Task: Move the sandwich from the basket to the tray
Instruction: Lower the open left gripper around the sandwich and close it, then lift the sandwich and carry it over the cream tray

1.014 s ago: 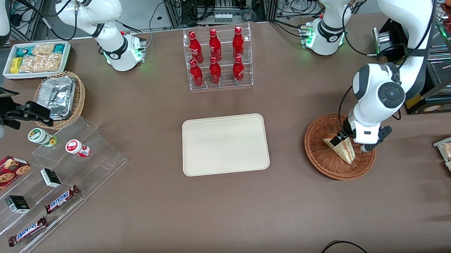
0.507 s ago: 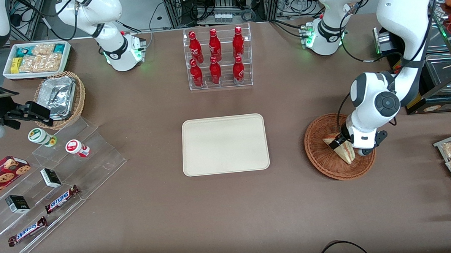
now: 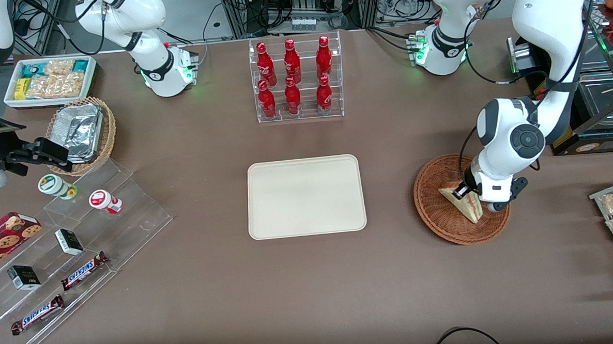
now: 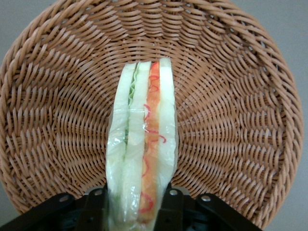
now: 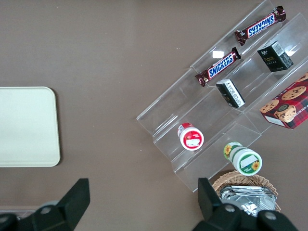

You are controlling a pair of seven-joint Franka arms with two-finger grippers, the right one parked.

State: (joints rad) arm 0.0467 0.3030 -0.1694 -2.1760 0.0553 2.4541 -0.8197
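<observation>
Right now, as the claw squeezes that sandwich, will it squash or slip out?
Probably squashes a little: the sandwich looks like soft bread. Its clear film wrap looks glossy, so it may slip. The gripper, down in the basket, straddles its wide end, so it probably lifts easily.

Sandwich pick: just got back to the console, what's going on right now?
The left arm's gripper is down in the reddish-brown wicker basket, its fingers closed on either side of the wrapped sandwich. The sandwich stands on edge with the filling layers showing, and it has not left the basket. The cream tray in the middle of the table has nothing on it, so the transfer has not started.
</observation>
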